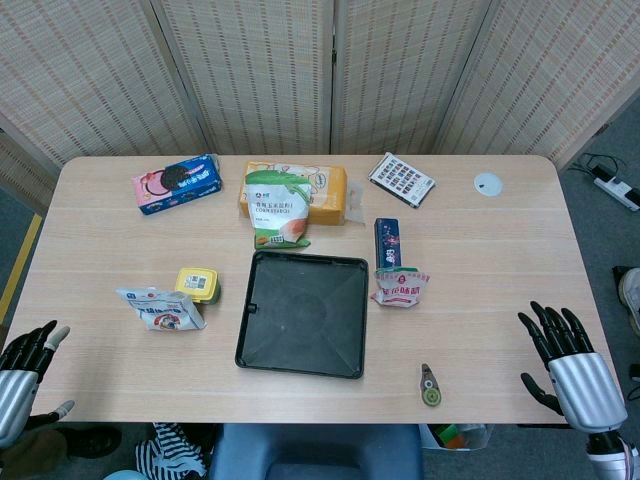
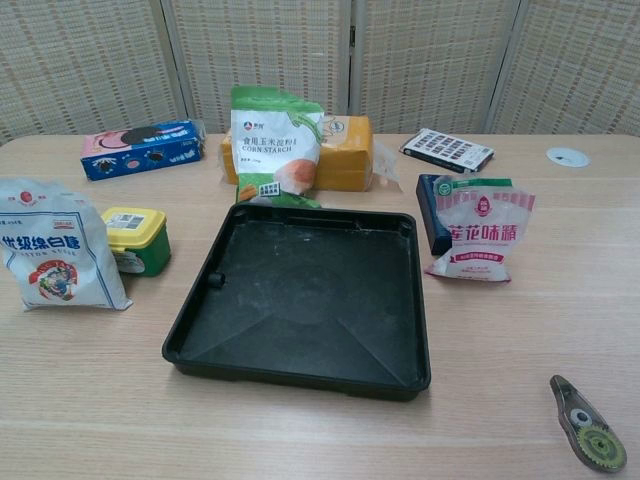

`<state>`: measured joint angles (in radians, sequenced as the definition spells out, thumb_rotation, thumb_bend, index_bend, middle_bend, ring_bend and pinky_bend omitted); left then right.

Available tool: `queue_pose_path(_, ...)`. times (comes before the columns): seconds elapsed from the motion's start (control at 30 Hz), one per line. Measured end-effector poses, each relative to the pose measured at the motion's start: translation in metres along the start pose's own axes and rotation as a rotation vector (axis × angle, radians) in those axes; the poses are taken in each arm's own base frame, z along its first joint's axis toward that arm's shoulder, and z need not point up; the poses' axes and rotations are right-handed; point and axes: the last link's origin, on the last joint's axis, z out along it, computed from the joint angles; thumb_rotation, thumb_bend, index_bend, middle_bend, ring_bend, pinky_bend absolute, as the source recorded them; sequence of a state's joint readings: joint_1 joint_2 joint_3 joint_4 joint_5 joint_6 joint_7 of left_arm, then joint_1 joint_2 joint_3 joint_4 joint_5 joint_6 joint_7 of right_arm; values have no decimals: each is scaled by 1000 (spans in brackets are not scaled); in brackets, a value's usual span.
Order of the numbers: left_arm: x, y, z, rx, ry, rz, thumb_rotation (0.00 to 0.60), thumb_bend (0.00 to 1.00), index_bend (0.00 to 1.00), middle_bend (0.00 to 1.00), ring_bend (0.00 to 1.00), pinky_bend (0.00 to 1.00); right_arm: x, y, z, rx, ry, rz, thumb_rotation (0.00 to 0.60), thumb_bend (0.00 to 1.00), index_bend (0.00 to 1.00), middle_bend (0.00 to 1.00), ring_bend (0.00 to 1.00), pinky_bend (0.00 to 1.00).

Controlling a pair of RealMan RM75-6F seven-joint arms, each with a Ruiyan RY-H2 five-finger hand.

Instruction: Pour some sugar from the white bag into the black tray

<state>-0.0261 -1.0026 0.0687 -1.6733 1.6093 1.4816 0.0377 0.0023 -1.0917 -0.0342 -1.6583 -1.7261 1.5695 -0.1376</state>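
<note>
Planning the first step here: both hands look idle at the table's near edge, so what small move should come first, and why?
Probably reach the left hand toward the white bag standing left of the black tray. Both hands are open and hold nothing, the tray looks empty, and the bag sits on the left side, nearer that hand than the right hand.

A cornstarch bag [image 2: 276, 142] stands against an orange box [image 2: 345, 152], near a calculator [image 2: 447, 150].

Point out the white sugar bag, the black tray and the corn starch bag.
white sugar bag [image 2: 58, 255], chest view, front panel.
black tray [image 2: 405, 300], chest view, right wall.
corn starch bag [image 2: 275, 140], chest view, front label.
</note>
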Motion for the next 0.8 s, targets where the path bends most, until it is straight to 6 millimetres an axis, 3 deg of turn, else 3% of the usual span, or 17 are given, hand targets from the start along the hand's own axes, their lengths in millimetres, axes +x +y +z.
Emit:
queue_pose_path(0.17, -3, 4, -1, -20, -22, -1, 600, 189, 0, 0, 122, 136, -1, -1, -1, 5, -3, -3, 600, 299, 0, 0, 0, 0)
queue_pose_path(0.33, -4, 9, -2, -45, -28, -5, 600, 189, 0, 0, 120, 135, 1, -2, -5, 10, 4, -4, 600, 299, 0, 0, 0, 0)
queue_pose_path(0.43, -5, 11, -3, -54, -35, -13, 600, 189, 0, 0, 67, 136, 1, -3, -7, 15, 7, -1, 600, 299, 0, 0, 0, 0)
queue_pose_path(0.5, -5, 11, -3, -62, -39, -27, 600, 189, 0, 0, 62, 180, 1, -3, -6, 17, 3, 2, 600, 299, 0, 0, 0, 0)
queue_pose_path(0.57, -5, 13, -2, -80, -39, -54, 600, 190, 0, 0, 210, 324, 0, -3, -6, 20, -3, 1, 600, 299, 0, 0, 0, 0)
queue_pose_path(0.7, -2, 15, -1, -123, -28, -157, 600, 193, 0, 22, 777, 792, 2, -4, -6, 22, -2, 4, 600, 298, 0, 0, 0, 0)
queue_pose_path(0.8, 1, 13, 3, -139, -35, -280, 600, 192, 0, 81, 978, 972, 2, -4, -6, 29, 7, 3, 600, 299, 0, 0, 0, 0)
